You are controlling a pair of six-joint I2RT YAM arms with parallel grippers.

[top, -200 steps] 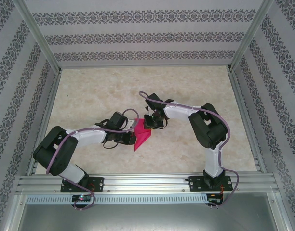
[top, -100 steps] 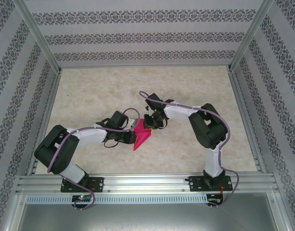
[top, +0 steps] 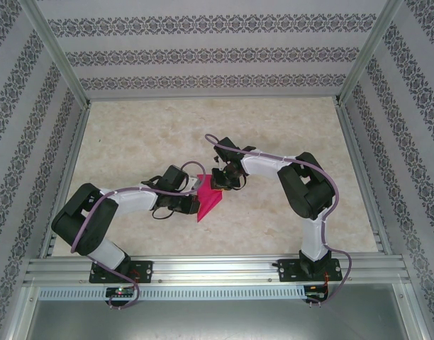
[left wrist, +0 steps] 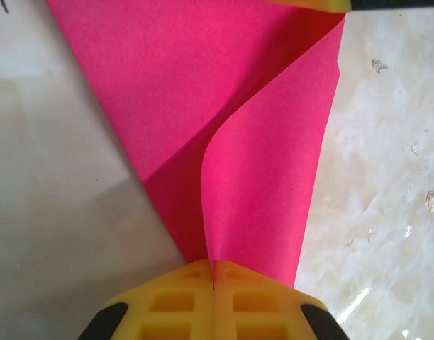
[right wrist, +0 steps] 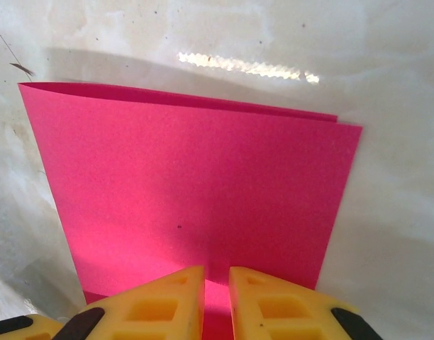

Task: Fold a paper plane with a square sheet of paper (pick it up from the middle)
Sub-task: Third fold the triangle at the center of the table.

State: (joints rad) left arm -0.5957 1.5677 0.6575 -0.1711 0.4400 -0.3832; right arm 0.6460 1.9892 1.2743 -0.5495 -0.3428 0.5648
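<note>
Your paper [top: 208, 202] runs far to near, tip nearest; wrist views show you the left pincer [left wrist: 214, 273] pinching it, the right pincer [right wrist: 215, 283] slightly spread.

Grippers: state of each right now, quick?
Left gripper: closed, pinching the pink paper.
Right gripper: slightly open, tips at the pink paper; no grip on it can be told.

Paper [left wrist: 153, 92]: pink, thin, matt, smooth.
Fingers [left wrist: 176, 303]: yellow moulded plastic, slight sheen.
Table [right wrist: 387, 64]: glossy marbled top, speckled, reflecting light.
Frame rails [top: 217, 268]: bare silver metal, satin.
Walls [top: 217, 53]: matt, printed pattern.
</note>
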